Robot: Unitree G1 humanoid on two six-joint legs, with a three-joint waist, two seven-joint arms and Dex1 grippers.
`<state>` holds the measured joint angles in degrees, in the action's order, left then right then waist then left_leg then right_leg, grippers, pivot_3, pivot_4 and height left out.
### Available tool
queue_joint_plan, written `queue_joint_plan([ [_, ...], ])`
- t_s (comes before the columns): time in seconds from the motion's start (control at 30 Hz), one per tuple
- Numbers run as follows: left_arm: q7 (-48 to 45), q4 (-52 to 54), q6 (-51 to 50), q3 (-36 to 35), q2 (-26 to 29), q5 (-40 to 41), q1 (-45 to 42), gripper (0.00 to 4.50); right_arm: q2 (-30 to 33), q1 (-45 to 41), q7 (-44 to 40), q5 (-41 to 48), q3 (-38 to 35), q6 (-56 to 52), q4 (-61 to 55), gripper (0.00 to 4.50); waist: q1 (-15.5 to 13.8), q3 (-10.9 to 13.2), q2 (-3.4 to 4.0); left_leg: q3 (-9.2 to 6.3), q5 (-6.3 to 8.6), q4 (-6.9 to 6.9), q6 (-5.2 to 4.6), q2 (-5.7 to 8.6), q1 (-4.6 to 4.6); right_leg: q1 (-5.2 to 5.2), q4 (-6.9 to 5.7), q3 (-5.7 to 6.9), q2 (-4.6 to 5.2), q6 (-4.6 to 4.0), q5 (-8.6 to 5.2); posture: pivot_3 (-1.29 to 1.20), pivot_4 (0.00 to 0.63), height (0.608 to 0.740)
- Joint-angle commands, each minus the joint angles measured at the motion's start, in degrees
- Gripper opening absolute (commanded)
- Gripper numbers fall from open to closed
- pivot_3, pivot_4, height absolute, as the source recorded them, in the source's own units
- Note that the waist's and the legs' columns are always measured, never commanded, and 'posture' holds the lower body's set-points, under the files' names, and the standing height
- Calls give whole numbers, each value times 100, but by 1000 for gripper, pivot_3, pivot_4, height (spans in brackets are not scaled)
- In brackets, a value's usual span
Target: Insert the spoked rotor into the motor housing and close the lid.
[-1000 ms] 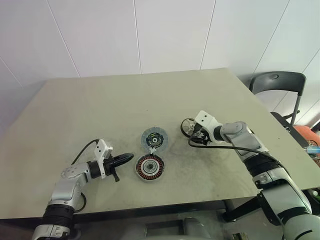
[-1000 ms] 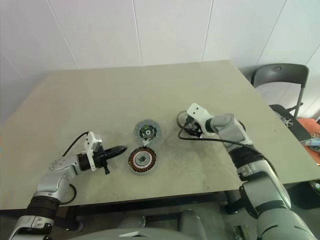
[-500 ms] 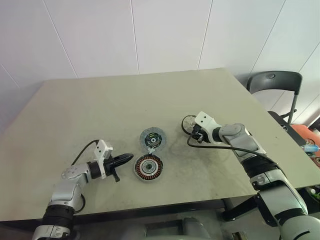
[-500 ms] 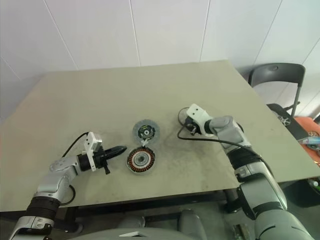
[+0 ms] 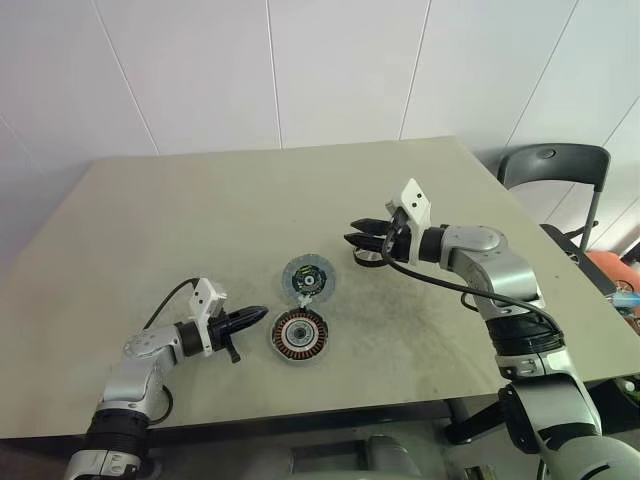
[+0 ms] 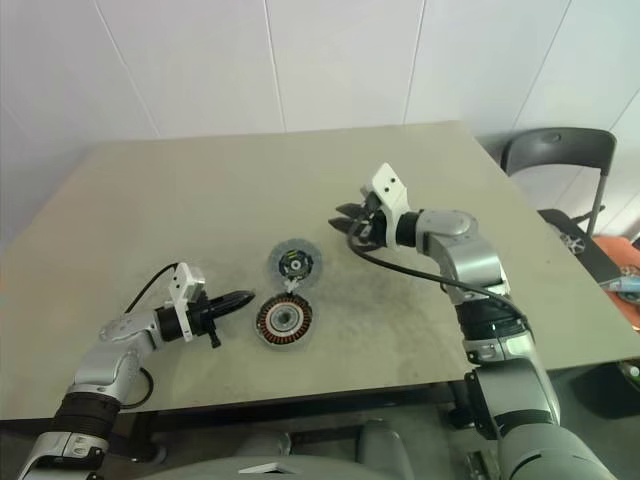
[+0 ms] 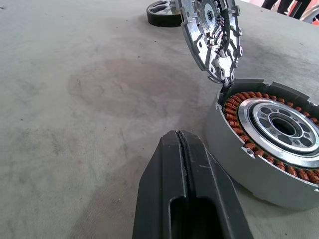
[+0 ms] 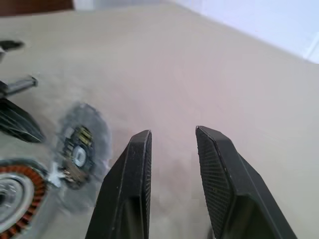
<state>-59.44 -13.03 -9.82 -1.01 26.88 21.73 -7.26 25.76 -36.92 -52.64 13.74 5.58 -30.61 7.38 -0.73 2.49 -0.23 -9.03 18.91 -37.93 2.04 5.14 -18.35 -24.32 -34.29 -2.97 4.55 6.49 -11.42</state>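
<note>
right gripper (image 5: 352,233) hovers above the table (image 5: 180,220), fingers slightly apart, nothing between them. rotor (image 5: 367,257) lies flat on the table just under and behind its tips, toward the wrist. lid (image 5: 306,275) and housing (image 5: 298,335) sit well left of it. left gripper (image 5: 255,316) is pressed together, empty, just beside the housing.
right eye: same layout; right arm is much nearer the rotor than the left arm.
left wrist: closed tips point at the housing (image 7: 269,144); lid (image 7: 212,35) stands tilted up at its rim, rotor (image 7: 160,7) beyond.
right wrist: fingers (image 8: 137,169) parted, bare table between. likely next move: draw back and go down onto the rotor.
</note>
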Motion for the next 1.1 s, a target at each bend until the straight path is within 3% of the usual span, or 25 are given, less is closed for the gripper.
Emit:
queue_joint_plan([
  [0.03, 4, 163, -6, -52, 62, 9, -97, 0, 251, 24, 163, -535, 399, 101, 158, 1450, -4, 0, 0, 0, 0, -1, 0, 0, 0, 0, 0, 0, 0, 0, 0, 0, 0, 740],
  [0.63, 24, 169, 10, -66, 47, 21, -87, 0, 259, -128, 881, -2034, 1151, 1048, 1409, 1450, 13, 2, 2, 5, 0, 2, 0, 1, -1, -5, -1, -1, 0, -1, 0, 0, 0, 740],
  [0.83, 41, 164, 31, -73, 48, 13, -79, 0, 257, -49, 757, -2084, 1192, 1136, 1408, 51, 13, 2, 2, 5, 0, 2, 0, 1, -1, -5, -1, -1, 0, -1, 0, 0, 0, 740],
  [1.1, 66, 163, 32, -67, 55, 9, -88, 0, 169, -51, 685, -1880, 952, 1056, 1319, 51, 18, 2, 2, 5, 0, 2, 0, 0, -1, -5, -1, -1, 0, -1, 0, 0, 0, 740],
])
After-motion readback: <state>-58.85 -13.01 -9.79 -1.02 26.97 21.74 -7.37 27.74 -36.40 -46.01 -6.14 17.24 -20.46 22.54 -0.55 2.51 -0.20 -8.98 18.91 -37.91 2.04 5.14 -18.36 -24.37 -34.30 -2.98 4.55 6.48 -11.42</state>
